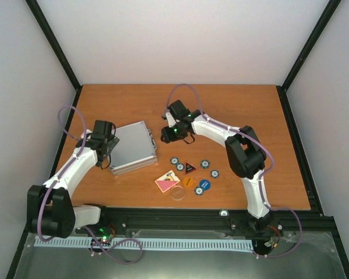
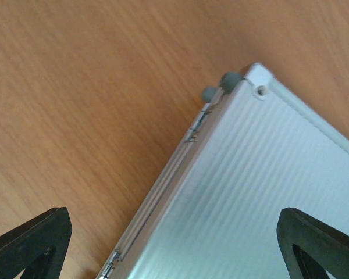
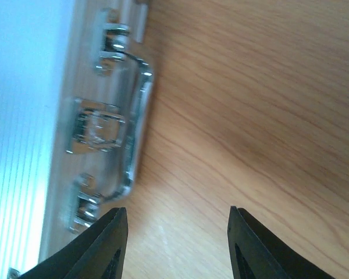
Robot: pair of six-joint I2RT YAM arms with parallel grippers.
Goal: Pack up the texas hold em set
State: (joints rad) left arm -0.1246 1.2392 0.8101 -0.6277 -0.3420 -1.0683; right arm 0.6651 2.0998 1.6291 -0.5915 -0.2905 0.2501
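Note:
The silver case [image 1: 134, 148] lies closed on the wooden table, left of centre. My left gripper [image 1: 106, 145] hovers open over its left edge; in the left wrist view the left gripper [image 2: 174, 250] straddles the case's hinged edge [image 2: 163, 192], one finger over wood and one over the ribbed lid. My right gripper [image 1: 166, 135] is open just off the case's right side, and the right wrist view shows the right gripper [image 3: 177, 244] with bare table between its fingers, beside the chrome handle [image 3: 139, 116]. Blue-white chips [image 1: 205, 164], a red-black triangle [image 1: 189, 168], orange disc [image 1: 188, 181], blue disc [image 1: 205, 185], pink card deck [image 1: 167, 182] and clear disc [image 1: 177, 193] lie loose near the front.
A black frame rail [image 1: 180, 220] runs along the table's near edge with a small round part [image 1: 224, 213] on it. White walls and black corner posts [image 1: 58, 46] close in the back and sides. Bare wood [image 1: 238, 110] shows at the back right.

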